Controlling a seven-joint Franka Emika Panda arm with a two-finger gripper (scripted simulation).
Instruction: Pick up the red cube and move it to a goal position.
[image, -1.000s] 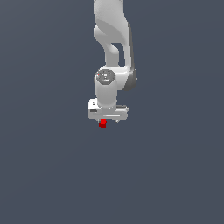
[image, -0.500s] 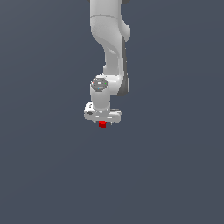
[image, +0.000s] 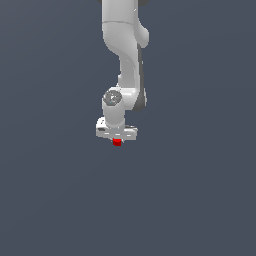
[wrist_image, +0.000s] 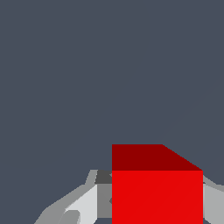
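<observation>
The arm (image: 125, 60) comes down from the top edge of the exterior view, its white links ending in a wrist with a grey round joint, and below that the gripper (image: 117, 140) hangs a little above the middle of the picture. The cube (image: 117, 142) shows as a small red speck at the gripper's 6 o'clock, touching its underside and much narrower than the white gripper body. In the wrist view the cube (wrist_image: 156, 192) fills the lower part of the picture, its bright top face square to the camera and a darker red side face slanting away behind it. A grey-white finger (wrist_image: 89, 199) presses against the cube at its 9 o'clock side, and a second sliver of grey finger shows at its 3 o'clock side, so the gripper (wrist_image: 153, 203) is clamped on the cube with one finger on each flank. Everything around the arm and cube is a flat, dark blue-grey ground (image: 50, 200) with no edge or mark on it, and the pictures do not show whether the cube is clear of that surface or resting on it.
</observation>
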